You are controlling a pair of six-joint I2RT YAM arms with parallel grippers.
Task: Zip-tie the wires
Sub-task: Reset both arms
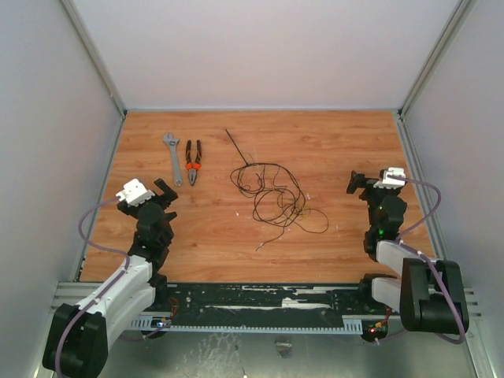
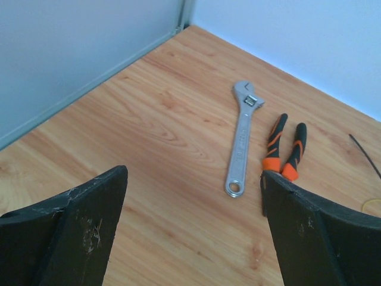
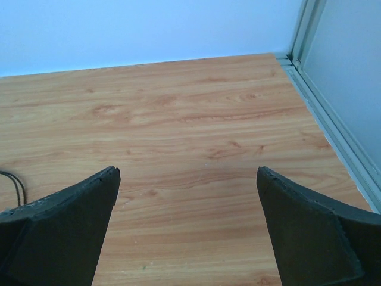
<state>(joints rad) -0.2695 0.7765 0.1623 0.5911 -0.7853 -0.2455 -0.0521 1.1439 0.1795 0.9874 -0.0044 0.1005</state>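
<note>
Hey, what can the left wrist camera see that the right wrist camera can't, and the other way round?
Left wrist only: the wrench, the orange-handled pliers beside it, and part of the zip tie at the right edge. Right wrist only: a bit of the wires at the left edge. Both: the wooden table, pale walls meeting at a corner, and black fingers spread open with nothing between them, the left fingers and the right fingers.

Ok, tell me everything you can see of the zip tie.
The zip tie is a thin, straight black strip, plastic by its look, lying flat and unlooped on the wooden table. It slants back-left from the wires, right of the pliers. Its near end meets the tangle's edge; contact is unclear. Nothing grips it.
</note>
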